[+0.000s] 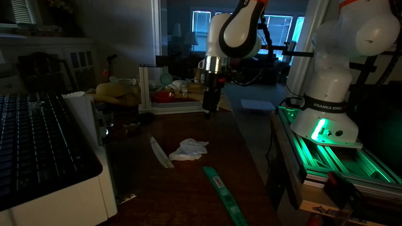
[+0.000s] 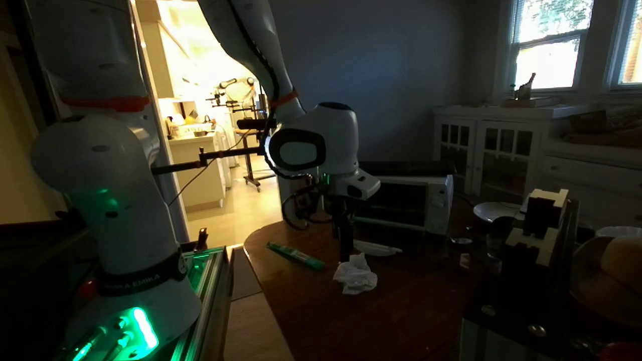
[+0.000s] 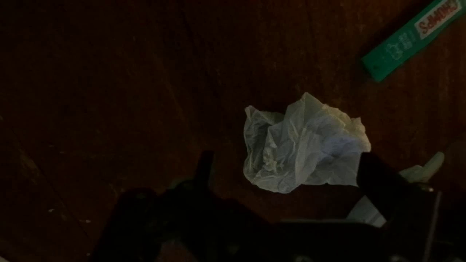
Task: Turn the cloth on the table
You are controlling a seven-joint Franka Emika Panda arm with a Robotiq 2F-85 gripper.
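The cloth is a crumpled white sheet, like thin tissue, lying on the brown table. It shows in both exterior views and in the wrist view. My gripper shows in both exterior views, pointing down above the table. In the wrist view my gripper is open, its two dark fingers wide apart. The cloth appears between and beyond them, and the right finger overlaps its lower right edge. I see no hold on the cloth. The picture is too dark to tell the exact height of the fingertips.
A green packet lies near the cloth and also shows in the wrist view. A pale strip lies beside the cloth. A white oven-like appliance stands at one table side. A pale frame stands at the far end.
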